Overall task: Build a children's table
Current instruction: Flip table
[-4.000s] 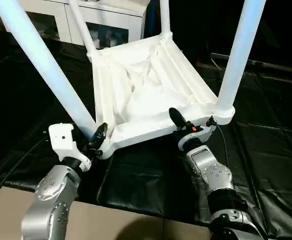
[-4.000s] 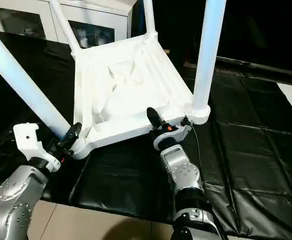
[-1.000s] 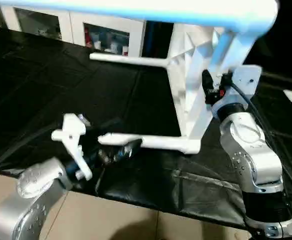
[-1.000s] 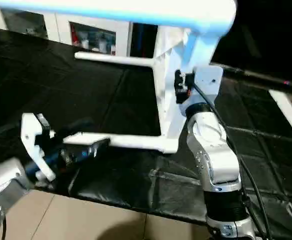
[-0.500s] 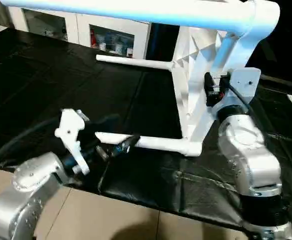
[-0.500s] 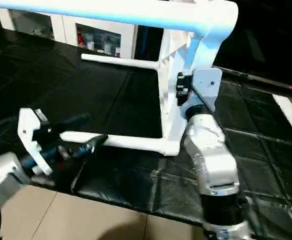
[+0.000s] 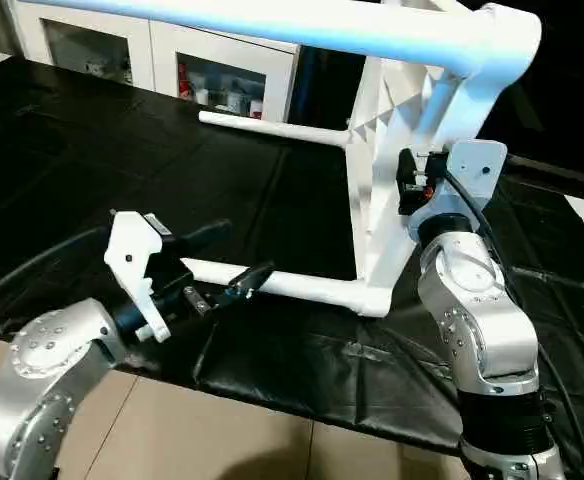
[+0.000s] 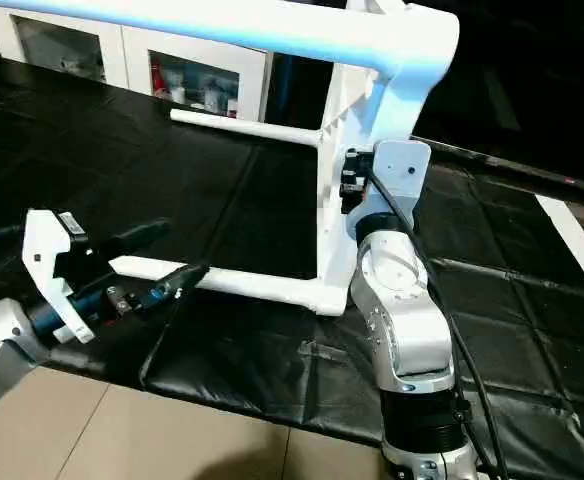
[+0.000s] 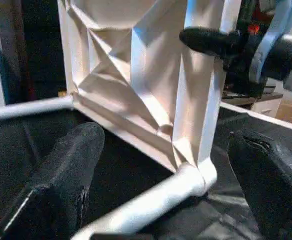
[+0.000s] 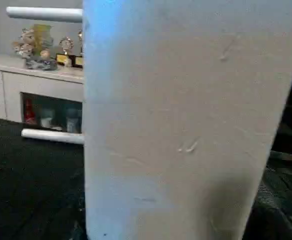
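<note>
Now the white plastic children's table (image 7: 382, 190) stands tipped on its side on the black sheet-covered worktable (image 7: 92, 150), its ribbed rectangular top upright on one edge and its long tapered round legs pointing level toward my left. I count three legs: the upper near one (image 7: 272, 25), the lower near one (image 7: 292, 288) lying along the sheet, and the far lower one (image 7: 272, 131); a fourth I cannot make out, and the upper leg is cut off by the frame edge. My right gripper (image 7: 404, 185) is clamped on the top's near edge, its fingers largely hidden against the plastic. My left gripper (image 7: 227, 262), jaws spread wide, hovers at the tip of the lower near leg, gripping nothing. Behind the table stands one white glass-door cabinet (image 7: 152, 60).
</note>
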Controlling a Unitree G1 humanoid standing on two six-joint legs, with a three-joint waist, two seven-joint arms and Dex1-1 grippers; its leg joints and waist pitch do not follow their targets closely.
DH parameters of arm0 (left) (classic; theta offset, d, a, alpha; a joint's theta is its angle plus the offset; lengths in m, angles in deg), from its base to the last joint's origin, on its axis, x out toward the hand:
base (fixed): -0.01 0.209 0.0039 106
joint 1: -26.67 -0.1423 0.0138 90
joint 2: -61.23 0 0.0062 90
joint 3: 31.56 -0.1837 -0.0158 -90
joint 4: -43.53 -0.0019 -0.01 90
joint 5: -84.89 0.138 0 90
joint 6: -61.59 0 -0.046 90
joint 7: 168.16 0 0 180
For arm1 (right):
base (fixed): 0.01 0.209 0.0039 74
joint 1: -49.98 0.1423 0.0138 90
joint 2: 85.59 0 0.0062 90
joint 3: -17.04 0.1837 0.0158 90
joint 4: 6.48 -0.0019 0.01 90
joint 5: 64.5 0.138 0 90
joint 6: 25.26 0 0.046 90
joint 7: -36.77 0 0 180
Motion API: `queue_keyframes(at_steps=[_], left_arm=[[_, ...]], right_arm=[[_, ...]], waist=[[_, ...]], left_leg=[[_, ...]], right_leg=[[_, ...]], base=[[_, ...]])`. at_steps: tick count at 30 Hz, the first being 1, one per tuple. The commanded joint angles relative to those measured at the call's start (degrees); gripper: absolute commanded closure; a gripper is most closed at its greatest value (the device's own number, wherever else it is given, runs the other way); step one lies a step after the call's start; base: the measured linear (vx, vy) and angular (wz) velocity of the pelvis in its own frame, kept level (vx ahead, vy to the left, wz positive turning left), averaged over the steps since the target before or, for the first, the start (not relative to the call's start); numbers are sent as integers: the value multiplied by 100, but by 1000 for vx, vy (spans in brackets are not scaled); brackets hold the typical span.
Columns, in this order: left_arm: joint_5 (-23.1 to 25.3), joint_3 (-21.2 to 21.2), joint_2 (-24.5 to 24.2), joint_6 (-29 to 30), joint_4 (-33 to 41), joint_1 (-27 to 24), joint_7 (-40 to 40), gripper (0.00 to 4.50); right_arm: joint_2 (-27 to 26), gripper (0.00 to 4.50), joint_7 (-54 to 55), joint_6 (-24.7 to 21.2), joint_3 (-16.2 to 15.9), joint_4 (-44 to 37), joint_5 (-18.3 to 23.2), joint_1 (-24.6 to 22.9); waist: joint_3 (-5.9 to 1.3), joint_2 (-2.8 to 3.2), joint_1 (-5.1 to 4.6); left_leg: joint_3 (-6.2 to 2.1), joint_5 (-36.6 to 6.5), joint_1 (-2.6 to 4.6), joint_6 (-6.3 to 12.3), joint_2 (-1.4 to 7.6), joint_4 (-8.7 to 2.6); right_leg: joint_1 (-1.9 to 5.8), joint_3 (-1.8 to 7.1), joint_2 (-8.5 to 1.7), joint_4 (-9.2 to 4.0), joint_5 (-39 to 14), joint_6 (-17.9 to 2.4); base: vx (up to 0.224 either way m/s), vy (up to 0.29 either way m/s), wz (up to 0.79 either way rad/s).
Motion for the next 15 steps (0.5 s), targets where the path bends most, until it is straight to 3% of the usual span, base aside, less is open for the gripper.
queue_keyframes(at_steps=[1, 5, 8, 10, 13, 15], left_arm=[[102, 47, -75, -32, 184, 187, -4, 0], [350, 18, -245, -208, 195, 381, -5, 0], [552, -53, -355, -310, 190, 543, -17, 0], [753, -89, -399, -423, 151, 813, -92, 0], [738, -39, -338, -456, 104, 938, -153, 0], [780, -47, -352, -467, 70, 953, -159, 0]], right_arm=[[-26, 190, -178, -211, -137, 242, 155, -223], [-54, 147, -370, -45, -72, 280, 232, -308], [-14, 117, -520, 96, -44, 377, 247, -405], [57, 94, -809, 429, -40, 632, 256, -516], [96, 94, -1091, 767, -109, 847, 268, -486], [99, 94, -1137, 914, -181, 962, 205, -437]], waist=[[-205, 206, -7], [-215, 193, -38], [-225, 210, -31], [-221, 234, -29], [-225, 239, -40], [-221, 245, -45]], left_leg=[[-62, -1401, -51, -473, 150, -516], [-67, -1128, -95, -467, 158, -510], [-47, -962, -77, -458, 160, -483], [-52, -901, -82, -457, 165, -484], [-51, -865, -104, -476, 157, -482], [-46, -827, -95, -476, 160, -477]], right_leg=[[184, 225, -334, -485, -2031, -12], [236, 230, -353, -449, -1719, -100], [232, 239, -354, -431, -1484, -131], [244, 232, -353, -410, -1325, -186], [287, 231, -363, -400, -1221, -322], [274, 232, -359, -394, -1169, -345]], base=[[0, 0, 0], [0, 0, 0], [0, 0, 0], [0, 0, 0], [0, 0, 0], [0, 0, 0]])
